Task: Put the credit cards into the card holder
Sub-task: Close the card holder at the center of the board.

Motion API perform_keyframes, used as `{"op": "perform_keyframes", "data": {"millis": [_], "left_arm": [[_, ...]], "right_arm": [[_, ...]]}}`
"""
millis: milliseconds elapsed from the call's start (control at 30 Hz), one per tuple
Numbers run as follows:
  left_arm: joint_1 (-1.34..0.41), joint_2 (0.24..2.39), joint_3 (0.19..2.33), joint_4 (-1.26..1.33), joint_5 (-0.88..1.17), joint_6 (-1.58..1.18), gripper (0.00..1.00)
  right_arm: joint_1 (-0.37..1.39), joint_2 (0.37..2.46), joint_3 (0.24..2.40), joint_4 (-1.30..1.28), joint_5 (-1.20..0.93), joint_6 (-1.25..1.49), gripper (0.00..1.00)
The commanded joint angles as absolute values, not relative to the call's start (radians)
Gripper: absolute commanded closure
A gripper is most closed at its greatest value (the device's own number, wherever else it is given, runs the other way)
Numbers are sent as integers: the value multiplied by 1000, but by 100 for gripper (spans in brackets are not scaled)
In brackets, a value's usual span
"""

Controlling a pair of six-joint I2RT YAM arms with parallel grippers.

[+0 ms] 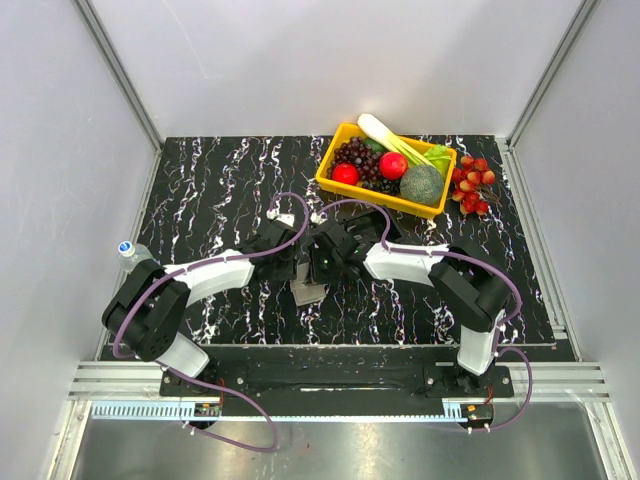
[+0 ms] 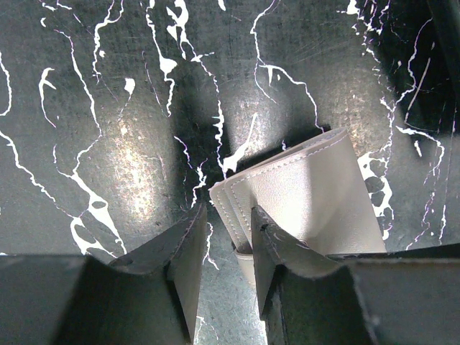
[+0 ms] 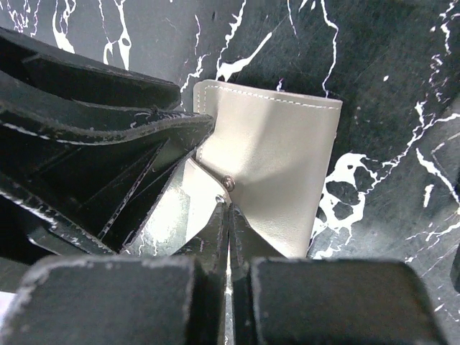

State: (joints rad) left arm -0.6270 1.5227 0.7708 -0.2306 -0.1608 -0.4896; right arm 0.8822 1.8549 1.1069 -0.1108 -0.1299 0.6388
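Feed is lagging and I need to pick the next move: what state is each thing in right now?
card holder: partly open, snap flap loose.
left gripper: open, jaws either side of the holder's corner.
right gripper: shut, tips at the snap flap; grip unclear.
credit cards: none in view.
yellow bin: filled with fruit and vegetables.

top external: fixed high at the near edge, looks down over the whole counter [image 1: 200, 200], far. wrist views: close, angled down; all three share the card holder [image 2: 309, 201].
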Motion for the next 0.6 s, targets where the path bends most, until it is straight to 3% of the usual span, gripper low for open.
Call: {"op": "perform_keyframes", "data": {"millis": [0, 567], "left_arm": [[-626, 1546, 764, -268, -192, -471, 66], [-626, 1552, 767, -267, -189, -468, 66]], "right_arm": [[859, 1816, 1143, -74, -103, 581, 100], [847, 1904, 1213, -101, -133, 572, 100]]}}
